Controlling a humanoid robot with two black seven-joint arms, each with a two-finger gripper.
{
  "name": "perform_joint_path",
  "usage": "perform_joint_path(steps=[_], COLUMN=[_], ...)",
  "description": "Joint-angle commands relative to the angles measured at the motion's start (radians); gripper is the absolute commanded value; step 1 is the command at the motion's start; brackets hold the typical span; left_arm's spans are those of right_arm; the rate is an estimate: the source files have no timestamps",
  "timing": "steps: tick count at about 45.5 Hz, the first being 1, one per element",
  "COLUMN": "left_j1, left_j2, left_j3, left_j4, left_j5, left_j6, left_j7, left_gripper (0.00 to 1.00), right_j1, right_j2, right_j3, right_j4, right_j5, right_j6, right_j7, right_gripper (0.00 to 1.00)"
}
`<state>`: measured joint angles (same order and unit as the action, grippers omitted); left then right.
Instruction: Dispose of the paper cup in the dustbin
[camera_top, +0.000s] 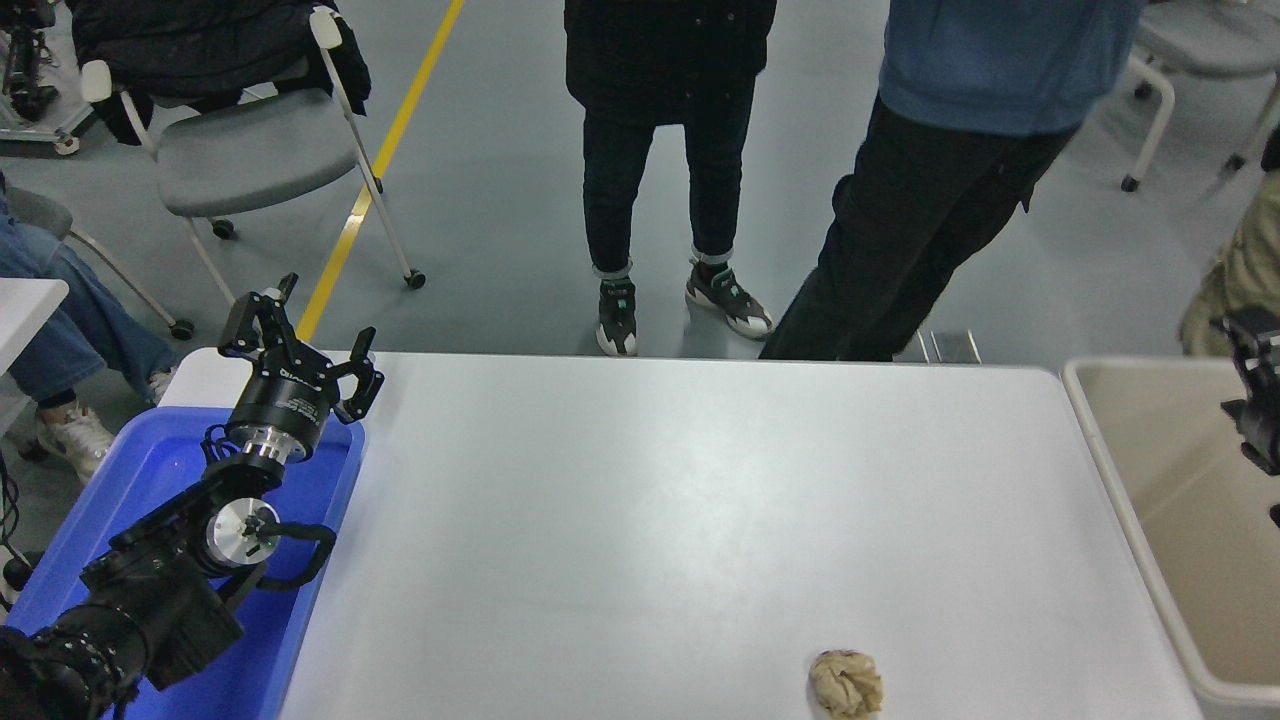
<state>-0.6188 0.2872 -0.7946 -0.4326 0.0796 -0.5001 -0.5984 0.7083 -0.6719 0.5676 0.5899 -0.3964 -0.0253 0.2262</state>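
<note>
At the right edge, the right gripper hangs blurred over the beige dustbin; whether it is clenched cannot be told. Paper cup not visible. Left gripper parked over the blue tray, fingers spread. Crumpled brown paper ball near the white table's front edge.

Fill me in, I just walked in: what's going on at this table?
The right gripper, seen only partly at the picture's edge, is above the dustbin at the table's right end. No paper cup is in view. A crumpled brown paper ball lies on the white table near its front edge. The left gripper is parked, open, over the blue tray. Two people stand at the far side.
</note>
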Motion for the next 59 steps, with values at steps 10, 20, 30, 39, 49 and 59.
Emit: perform_joint_path(steps=[10, 20, 30, 39, 49, 59], left_j1=[0.001, -0.001, -0.001, -0.001, -0.001, 0.001], left_j2=[0.001, 0.001, 0.001, 0.001, 0.000, 0.001], left_j3=[0.000, 0.000, 0.000, 0.000, 0.000, 0.000], left_j4=[0.000, 0.000, 0.000, 0.000, 0.000, 0.000], left_j5=[0.000, 0.000, 0.000, 0.000, 0.000, 0.000], left_j6=[0.000, 0.000, 0.000, 0.000, 0.000, 0.000], left_j7=[0.000, 0.000, 0.000, 0.000, 0.000, 0.000], left_gripper=[1.00, 1.00, 1.00, 1.00, 1.00, 1.00], right_j1=[-0.257, -0.288, -0.266, -0.265, -0.259, -0.260], right_j2=[0.185, 0.377, 0.436, 0.449, 0.472, 0.479], right_j3=[0.505, 0.587, 0.617, 0.609, 0.604, 0.598], right_j4=[0.292, 0.304, 0.303, 0.303, 0.297, 0.278], right_j5=[-0.082, -0.179, -0.245, -0.260, -0.262, -0.262], right_j6=[-0.024, -0.022, -0.022, -0.021, -0.021, -0.024], right_j7=[0.159, 0.219, 0.259, 0.266, 0.266, 0.265], right_gripper=[0.99, 0.99, 0.99, 0.99, 0.99, 0.99])
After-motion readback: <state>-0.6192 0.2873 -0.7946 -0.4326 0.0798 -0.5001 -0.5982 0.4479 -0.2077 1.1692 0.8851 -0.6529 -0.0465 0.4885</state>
